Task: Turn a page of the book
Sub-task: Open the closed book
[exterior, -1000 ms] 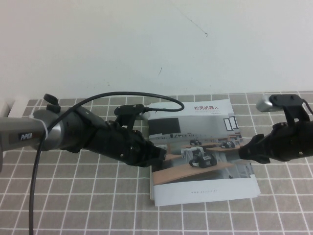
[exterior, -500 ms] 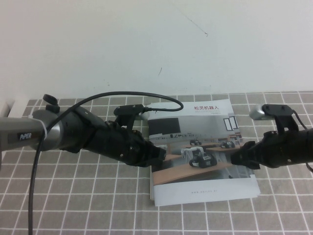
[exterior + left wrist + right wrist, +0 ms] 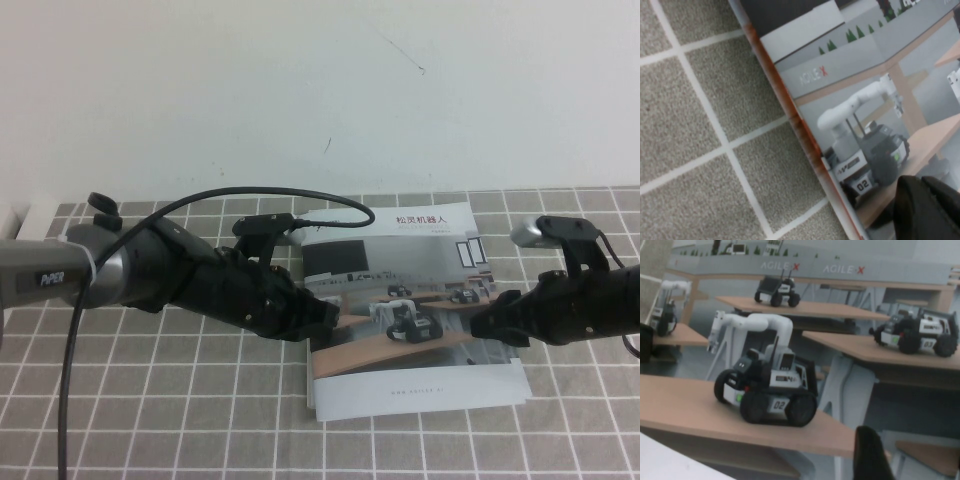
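Observation:
The book point(image 3: 400, 300) lies closed on the checked cloth, its white cover with a red title and a photo of small robots on wooden desks facing up. My left gripper point(image 3: 325, 318) is shut and rests on the cover at the book's left edge; its dark fingers point(image 3: 932, 210) lie on the cover photo point(image 3: 865, 100). My right gripper point(image 3: 482, 328) is low over the book's right edge. It looks open, and only one finger point(image 3: 870, 455) shows above the cover point(image 3: 790, 315). Page edges of a second booklet point(image 3: 313, 400) show beneath the front left corner.
A grey checked tablecloth point(image 3: 150, 400) covers the table up to the white wall. The left arm's black cable point(image 3: 200, 200) loops above the arm toward the book's far left corner. A white object point(image 3: 20, 215) sits at the far left edge.
My right gripper has moved left and down from beyond the book's right edge to over that edge. The left arm and the book have stayed still.

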Robot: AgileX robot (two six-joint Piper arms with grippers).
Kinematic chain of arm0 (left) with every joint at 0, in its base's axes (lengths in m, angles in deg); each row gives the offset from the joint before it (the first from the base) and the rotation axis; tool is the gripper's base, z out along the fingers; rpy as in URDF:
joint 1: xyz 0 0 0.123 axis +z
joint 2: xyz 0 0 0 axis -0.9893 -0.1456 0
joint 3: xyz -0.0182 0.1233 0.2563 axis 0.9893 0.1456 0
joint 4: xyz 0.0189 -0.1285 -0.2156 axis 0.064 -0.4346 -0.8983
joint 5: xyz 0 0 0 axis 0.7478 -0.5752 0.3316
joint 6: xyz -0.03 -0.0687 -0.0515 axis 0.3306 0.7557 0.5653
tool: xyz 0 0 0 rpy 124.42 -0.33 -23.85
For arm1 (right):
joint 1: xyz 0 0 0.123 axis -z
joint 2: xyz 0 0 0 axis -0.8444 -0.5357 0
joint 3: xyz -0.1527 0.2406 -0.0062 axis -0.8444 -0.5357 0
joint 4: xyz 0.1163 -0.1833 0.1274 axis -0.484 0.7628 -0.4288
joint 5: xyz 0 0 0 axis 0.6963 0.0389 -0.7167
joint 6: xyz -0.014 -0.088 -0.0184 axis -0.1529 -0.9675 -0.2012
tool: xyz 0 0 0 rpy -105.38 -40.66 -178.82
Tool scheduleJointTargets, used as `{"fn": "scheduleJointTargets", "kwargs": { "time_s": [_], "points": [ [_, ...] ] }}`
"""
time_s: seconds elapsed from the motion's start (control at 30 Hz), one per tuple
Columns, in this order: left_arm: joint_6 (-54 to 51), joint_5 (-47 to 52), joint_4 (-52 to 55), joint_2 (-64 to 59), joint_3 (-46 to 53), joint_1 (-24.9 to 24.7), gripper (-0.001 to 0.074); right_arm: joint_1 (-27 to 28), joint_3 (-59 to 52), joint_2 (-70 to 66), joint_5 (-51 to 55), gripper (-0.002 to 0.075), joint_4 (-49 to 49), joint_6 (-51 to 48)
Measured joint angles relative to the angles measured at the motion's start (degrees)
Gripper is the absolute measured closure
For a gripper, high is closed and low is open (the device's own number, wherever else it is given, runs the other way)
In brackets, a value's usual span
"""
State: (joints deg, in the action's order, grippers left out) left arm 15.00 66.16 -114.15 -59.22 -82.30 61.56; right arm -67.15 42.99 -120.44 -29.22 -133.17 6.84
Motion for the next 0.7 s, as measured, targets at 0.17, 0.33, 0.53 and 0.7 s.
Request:
{"fn": "scheduleJointTargets", "kwargs": {
  "time_s": [0.17,0.33,0.53,0.7],
  "points": [
    [0.0,0.0,0.0,0.0,0.0,0.0,0.0739,0.0,0.0,-0.1,-0.2,0.0361,-0.3,-0.5],
    [-0.1,0.0,0.0,0.0,0.0,0.0,0.0739,0.0,0.0,-0.1,-0.6,0.0361,-0.3,-0.7],
    [-0.2,0.0,0.0,0.0,0.0,0.0,0.0739,0.0,0.0,-0.1,-0.4,0.0361,-0.3,-0.7],
    [-0.3,-0.3,0.0,0.0,0.0,0.0,0.0739,0.2,0.0,-0.3,1.3,0.036,-2.7,-3.9]
  ]
}}
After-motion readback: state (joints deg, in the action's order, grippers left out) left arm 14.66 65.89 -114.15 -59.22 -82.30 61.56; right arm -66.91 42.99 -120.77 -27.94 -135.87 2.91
